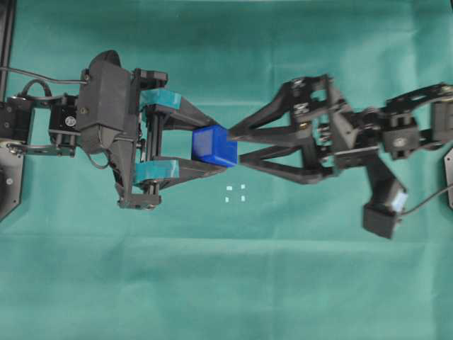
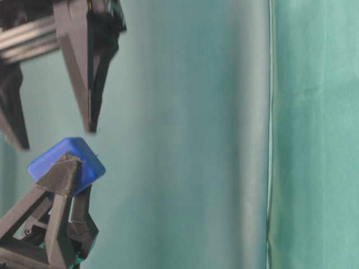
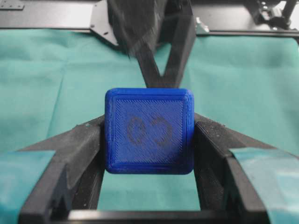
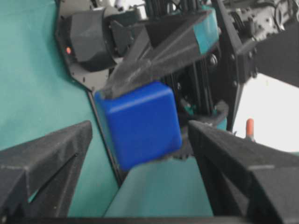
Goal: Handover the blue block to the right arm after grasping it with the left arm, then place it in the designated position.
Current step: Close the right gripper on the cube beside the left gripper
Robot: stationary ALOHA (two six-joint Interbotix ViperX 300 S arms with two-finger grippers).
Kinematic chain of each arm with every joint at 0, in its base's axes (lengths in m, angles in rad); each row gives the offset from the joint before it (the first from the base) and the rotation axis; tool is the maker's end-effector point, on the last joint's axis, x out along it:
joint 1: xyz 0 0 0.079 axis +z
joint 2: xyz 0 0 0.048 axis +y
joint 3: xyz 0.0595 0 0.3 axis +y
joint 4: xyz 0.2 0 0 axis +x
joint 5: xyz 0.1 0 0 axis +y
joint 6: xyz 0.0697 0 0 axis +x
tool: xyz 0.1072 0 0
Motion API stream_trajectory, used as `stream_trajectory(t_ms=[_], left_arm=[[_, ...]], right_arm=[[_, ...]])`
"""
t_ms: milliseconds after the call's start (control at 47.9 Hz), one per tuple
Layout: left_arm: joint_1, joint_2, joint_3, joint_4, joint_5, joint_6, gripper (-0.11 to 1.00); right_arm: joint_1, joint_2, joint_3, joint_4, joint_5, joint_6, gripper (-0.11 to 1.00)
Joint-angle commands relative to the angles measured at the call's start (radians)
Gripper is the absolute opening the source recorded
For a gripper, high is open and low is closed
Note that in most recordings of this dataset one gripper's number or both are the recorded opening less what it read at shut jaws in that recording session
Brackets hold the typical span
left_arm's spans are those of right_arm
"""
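Gripping the small bright blue plastic cube (image 1: pixel 214 146), the left arm's teal-banded black gripper (image 1: pixel 206 146) had finished the pickup. The all-black right gripper (image 1: pixel 237 146) had its jaws wide, tips flanking the cube, not closed. Handover and placement on the four tiny white marks (image 1: pixel 235 193) remained.

**Even light, some blur**

We see bright, even light on the green cloth (image 1: pixel 297 283) with faint shadows. The black gripper (image 3: pixel 149 42) is smeared at the top of the left wrist view; a washed-out white patch glares at right in the right wrist view.

Left arm (image 1: pixel 106 117) stretched in from the left, its gripper (image 1: pixel 205 150) level with teal-banded fingers (image 1: pixel 177 168) clamped on a blue block (image 1: pixel 214 145), right arm (image 1: pixel 396 134) reaching from the right, its gripper (image 1: pixel 237 145) with black fingers (image 1: pixel 272 122) spread wide, tips beside the block
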Motion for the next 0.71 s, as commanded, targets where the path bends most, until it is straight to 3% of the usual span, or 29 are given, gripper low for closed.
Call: stream_trajectory(t_ms=[0, 563, 688], left_arm=[[0.002, -0.018, -0.012, 0.000, -0.005, 0.000, 0.46], [0.002, -0.018, -0.012, -0.002, 0.006, 0.000, 0.46], [0.002, -0.018, -0.014, -0.002, 0.018, 0.000, 0.46]], right_arm=[[0.002, 0.018, -0.055, -0.014, -0.014, 0.002, 0.91], [0.002, 0.080, -0.123, -0.034, -0.015, 0.002, 0.90], [0.002, 0.078, -0.123, -0.034, -0.003, 0.000, 0.82]])
